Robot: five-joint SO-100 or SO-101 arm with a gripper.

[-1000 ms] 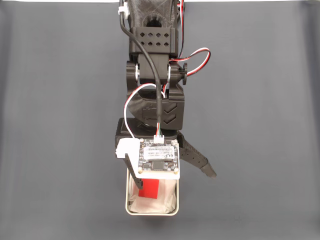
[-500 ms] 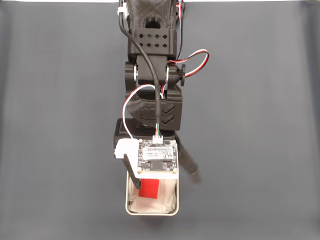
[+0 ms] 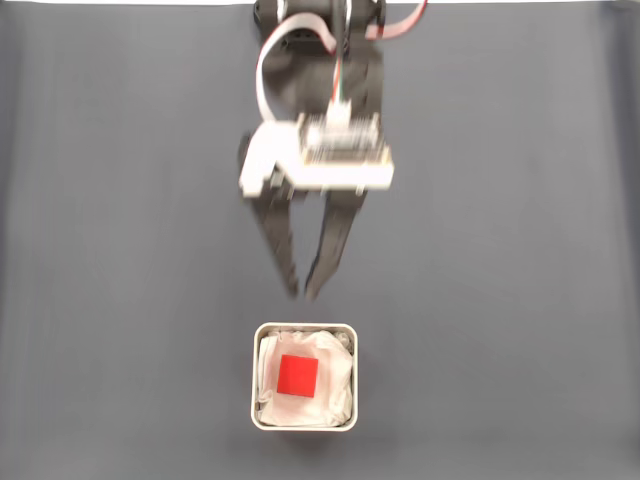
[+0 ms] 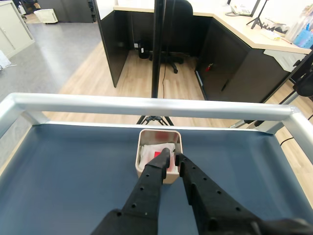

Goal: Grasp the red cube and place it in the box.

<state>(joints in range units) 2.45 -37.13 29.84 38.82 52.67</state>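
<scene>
One dark grey table [image 3: 120,250], seen from straight above in the fixed view and edged by a silver metal rail [image 4: 151,105] in the wrist view. Beyond that rail, an office floor of pale wood, with dark desk panels and a black chair. Reaching down from the top edge of the fixed view, a black robot arm [image 3: 330,60] with white and red wires and a small circuit board [image 3: 345,150] mounted on its wrist, slightly blurred. Below the board, the gripper [image 3: 303,292], its two black fingers nearly closed at the tips with only a thin gap between them, holding nothing. Just beyond the fingertips, apart from them, near the bottom middle of the fixed view, a square off-white box [image 3: 304,328] with rounded corners, lined with crumpled white paper. Inside the box, resting on the paper near the centre, the red cube [image 3: 297,376]. In the wrist view, the same box [image 4: 145,136] just past the fingertips, the cube [image 4: 157,153] partly hidden behind them.
</scene>
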